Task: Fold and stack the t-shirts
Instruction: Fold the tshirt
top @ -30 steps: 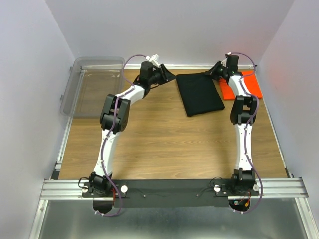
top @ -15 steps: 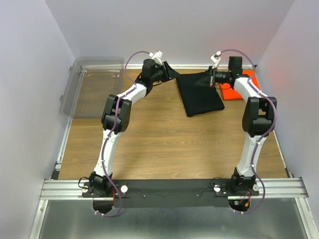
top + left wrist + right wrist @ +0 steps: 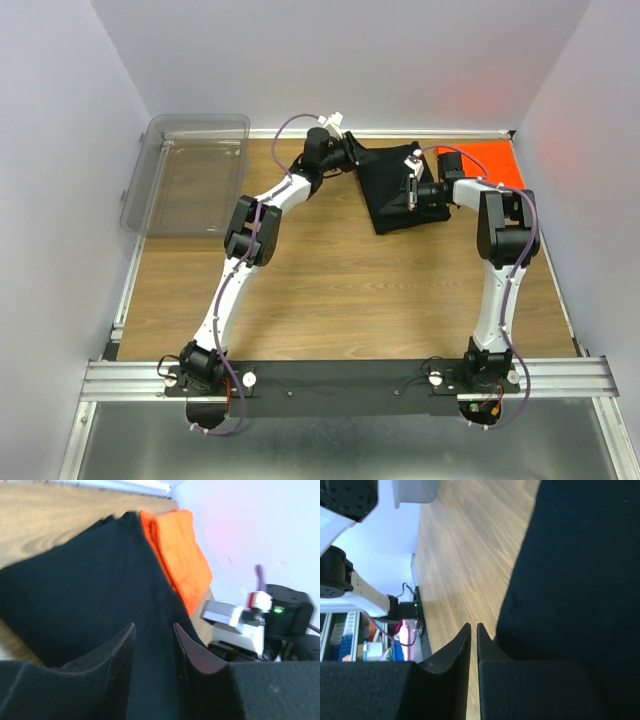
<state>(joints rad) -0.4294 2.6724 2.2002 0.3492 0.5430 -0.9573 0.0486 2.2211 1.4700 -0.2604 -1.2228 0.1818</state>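
The black t-shirt [image 3: 388, 200] lies folded on the wooden table at the back, right of centre. The orange t-shirt [image 3: 492, 160] lies folded just beyond its right edge. My left gripper [image 3: 352, 152] is at the black t-shirt's [image 3: 90, 580] far left corner. Its jaws [image 3: 154, 625] stand apart with black cloth showing in the gap, and the orange t-shirt [image 3: 182, 555] lies beyond. My right gripper [image 3: 415, 200] is low over the black t-shirt's front left part. It [image 3: 473, 625] is shut to a thin slit with only wood showing through, and the black t-shirt [image 3: 580, 555] lies beside it.
A clear plastic bin [image 3: 190, 175] stands at the back left, partly over the table's edge. White walls close the back and both sides. Bare wood [image 3: 340, 290] stretches from the shirts to the arm bases.
My right arm has swung left from over the black t-shirt's far right corner to over its front left part. The left gripper has moved right, up to the black t-shirt's far corner.
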